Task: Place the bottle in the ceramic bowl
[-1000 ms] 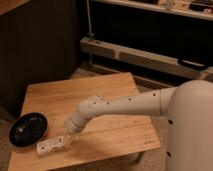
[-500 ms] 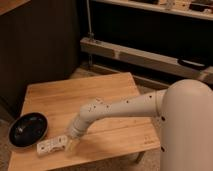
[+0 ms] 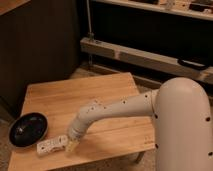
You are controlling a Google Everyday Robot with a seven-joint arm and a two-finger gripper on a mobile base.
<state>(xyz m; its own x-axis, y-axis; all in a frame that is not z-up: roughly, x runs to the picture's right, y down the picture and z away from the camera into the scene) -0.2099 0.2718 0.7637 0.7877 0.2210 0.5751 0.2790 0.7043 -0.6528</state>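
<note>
The white bottle (image 3: 51, 145) lies on its side near the front left edge of the wooden table (image 3: 105, 100). The black ceramic bowl (image 3: 29, 129) sits just behind and to the left of it, at the table's left edge. My gripper (image 3: 71, 144) is at the end of the white arm (image 3: 120, 110). It is low over the table at the bottle's right end, touching it or almost touching it. The bottle rests on the table outside the bowl.
The table's front edge runs just below the bottle and the gripper. My white arm base (image 3: 185, 130) fills the right foreground. Dark cabinets and a metal shelf rail (image 3: 145, 57) stand behind the table.
My gripper has moved down and a little toward the table's front edge, closing in on the bottle's right end. The bottle and the bowl have not moved.
</note>
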